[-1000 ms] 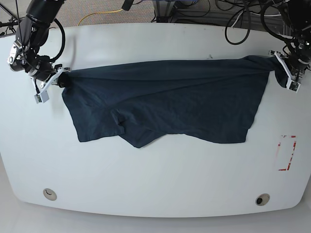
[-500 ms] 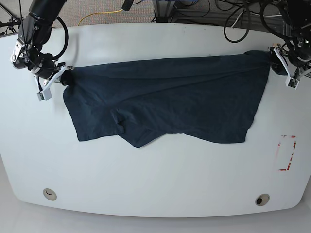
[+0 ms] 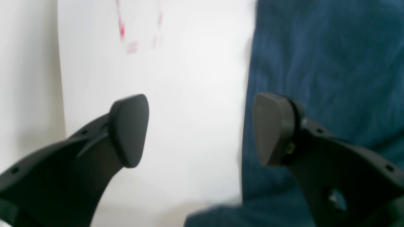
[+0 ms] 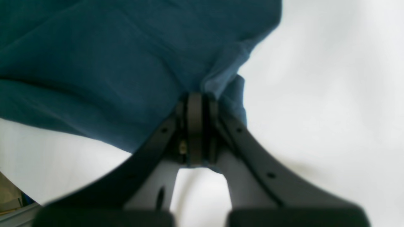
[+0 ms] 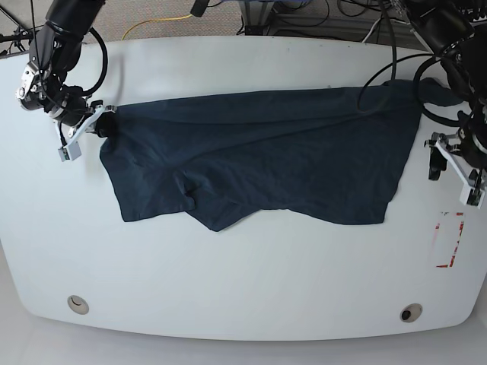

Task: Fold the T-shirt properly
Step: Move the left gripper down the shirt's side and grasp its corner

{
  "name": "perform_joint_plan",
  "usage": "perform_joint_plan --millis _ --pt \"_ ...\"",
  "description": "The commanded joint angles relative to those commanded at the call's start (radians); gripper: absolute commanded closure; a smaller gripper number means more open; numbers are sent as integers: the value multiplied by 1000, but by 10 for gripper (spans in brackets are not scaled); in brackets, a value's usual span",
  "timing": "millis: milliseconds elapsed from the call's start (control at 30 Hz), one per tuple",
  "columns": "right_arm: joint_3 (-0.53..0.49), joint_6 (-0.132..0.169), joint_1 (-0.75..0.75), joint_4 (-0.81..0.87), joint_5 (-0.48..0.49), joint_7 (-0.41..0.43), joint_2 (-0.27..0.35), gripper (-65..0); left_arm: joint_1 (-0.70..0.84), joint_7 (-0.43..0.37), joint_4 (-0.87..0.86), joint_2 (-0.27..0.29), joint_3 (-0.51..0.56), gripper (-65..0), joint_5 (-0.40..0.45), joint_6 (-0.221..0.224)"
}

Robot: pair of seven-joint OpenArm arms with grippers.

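Shirt [image 5: 259, 156] corner hidden inside pinching right gripper [image 4: 195, 104], left gripper [image 3: 200, 129] wide apart, holding nothing, over table [image 5: 243, 281] edge.

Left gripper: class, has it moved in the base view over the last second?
Yes. The left gripper let go of the T-shirt and dropped toward the red marking.

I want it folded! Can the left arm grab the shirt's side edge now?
Probably yes: the open left pincer hangs right at the plain dark navy-blue cloth T-shirt edge, with nothing between them.
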Motion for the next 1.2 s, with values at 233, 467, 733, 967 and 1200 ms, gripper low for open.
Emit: perform_joint_plan --millis 233,467,733,967,1200 --pt "2 0 18 -5 -2 2 -2 0 -133 -115 -249 6 37 -471 63 0" --pt "0 0 18 -5 -2 3 -2 0 -180 -229 -465 3 101 -469 63 0" --pt "0 0 25 -8 -3 25 -2 0 -250 -304 -661 6 129 -469 58 0" --pt "0 0 26 -2 0 25 -2 0 -270 -453 -799 44 135 -419 63 0" --pt "2 0 26 0 2 25 0 0 -284 -566 -914 61 238 -419 60 0"
